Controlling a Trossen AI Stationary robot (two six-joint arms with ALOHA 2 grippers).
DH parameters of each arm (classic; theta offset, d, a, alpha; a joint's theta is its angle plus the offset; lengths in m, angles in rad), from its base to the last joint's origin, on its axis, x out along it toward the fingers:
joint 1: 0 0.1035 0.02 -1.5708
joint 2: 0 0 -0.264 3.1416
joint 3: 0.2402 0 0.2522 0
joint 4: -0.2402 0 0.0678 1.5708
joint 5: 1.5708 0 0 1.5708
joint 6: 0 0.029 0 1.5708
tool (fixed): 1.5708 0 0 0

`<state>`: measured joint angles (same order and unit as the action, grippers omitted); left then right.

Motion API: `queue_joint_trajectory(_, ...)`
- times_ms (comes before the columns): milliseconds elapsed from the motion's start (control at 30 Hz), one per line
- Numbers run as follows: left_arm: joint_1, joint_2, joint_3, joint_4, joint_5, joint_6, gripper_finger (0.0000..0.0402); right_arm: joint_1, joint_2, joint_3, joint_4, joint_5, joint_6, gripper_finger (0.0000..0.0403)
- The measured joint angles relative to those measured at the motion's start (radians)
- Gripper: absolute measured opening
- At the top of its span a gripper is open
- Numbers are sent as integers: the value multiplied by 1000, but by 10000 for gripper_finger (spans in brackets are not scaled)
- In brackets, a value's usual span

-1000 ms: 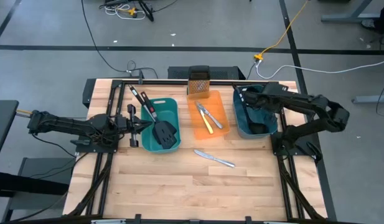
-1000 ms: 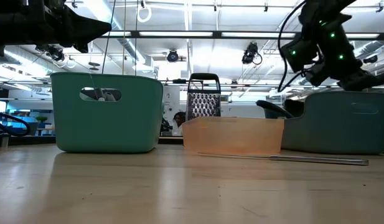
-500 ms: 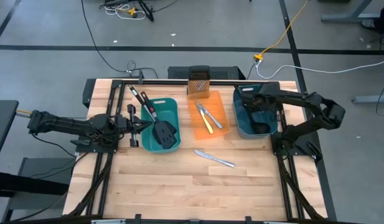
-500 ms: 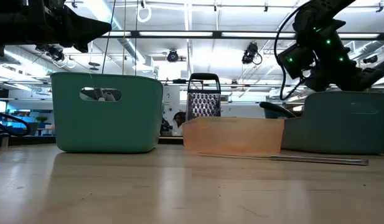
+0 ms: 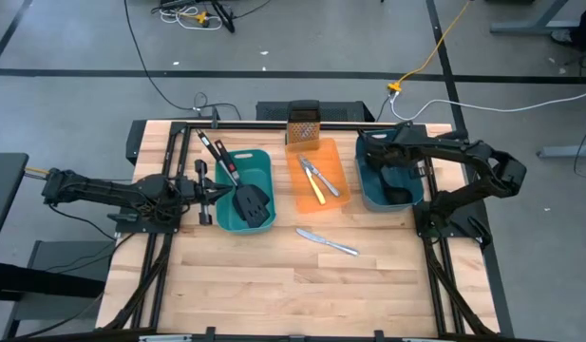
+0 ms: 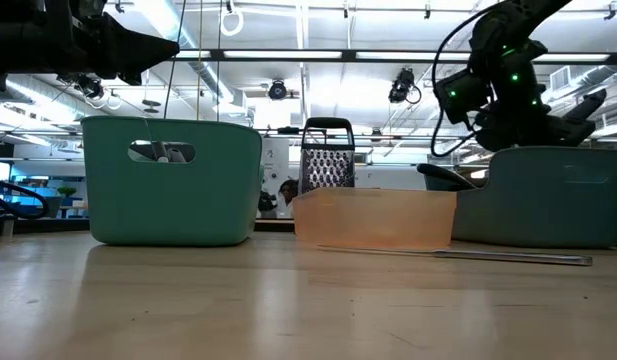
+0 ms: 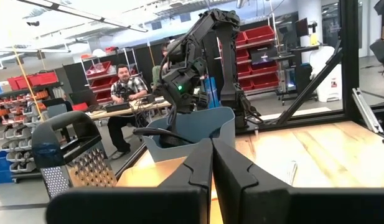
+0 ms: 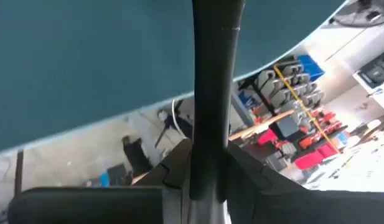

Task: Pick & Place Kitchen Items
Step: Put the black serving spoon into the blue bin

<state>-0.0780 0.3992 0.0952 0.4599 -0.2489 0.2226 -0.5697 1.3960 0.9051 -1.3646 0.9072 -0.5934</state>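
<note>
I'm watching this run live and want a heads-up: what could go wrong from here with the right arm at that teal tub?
1. The right gripper is part open around a black ladle handle, close against the wall of the right teal tub. The handle might catch the rim and tip or drag the tub.
2. The orange tray, which holds knives, sits right beside that tub. A shoved tub could knock it.
</note>
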Motion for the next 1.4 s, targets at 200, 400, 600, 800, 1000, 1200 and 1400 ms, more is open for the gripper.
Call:
queue_joint_trajectory(200, 0, 0, 0, 1, -2, 11, 15, -11, 0, 0, 74, -68, -7, 70)
queue_joint_trajectory(400, 0, 0, 0, 1, -2, 16, 15, -14, 0, 0, 98, -180, -70, 70)
queue_joint_trajectory(600, 0, 0, 0, 1, -2, 16, 15, -14, 0, 0, 102, -191, -77, 82)
queue_joint_trajectory(800, 0, 0, 0, 1, -2, 17, 15, -14, 0, 0, 105, -200, -40, 102)
queue_joint_trajectory(1000, 0, 0, 0, 1, -2, 17, 15, -14, 0, 0, 101, -169, 14, 106)
queue_joint_trajectory(1200, 0, 0, 0, 1, -2, 17, 15, -13, -7, 0, 83, -102, 57, 108)
queue_joint_trajectory(1400, 0, 0, 0, 1, -2, 18, 15, 1, -89, 14, 72, -107, 86, 108)
